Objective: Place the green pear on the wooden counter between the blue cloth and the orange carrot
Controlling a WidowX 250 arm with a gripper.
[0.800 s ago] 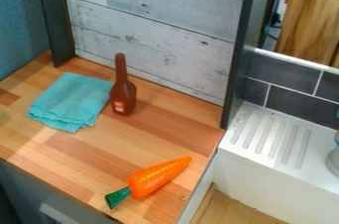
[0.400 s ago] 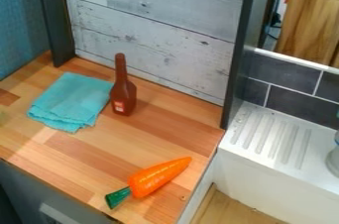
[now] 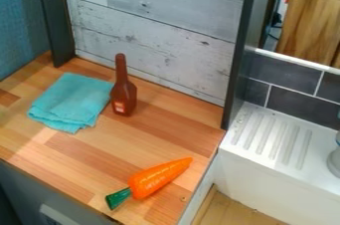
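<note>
Orange and green-topped, the glossy toy carrot lay near the wooden counter's front-right corner; the brown long-necked bottle stood beside the folded turquoise cloth. We saw none shift, judged no progress, and couldn't tell the gripper's state.
</note>
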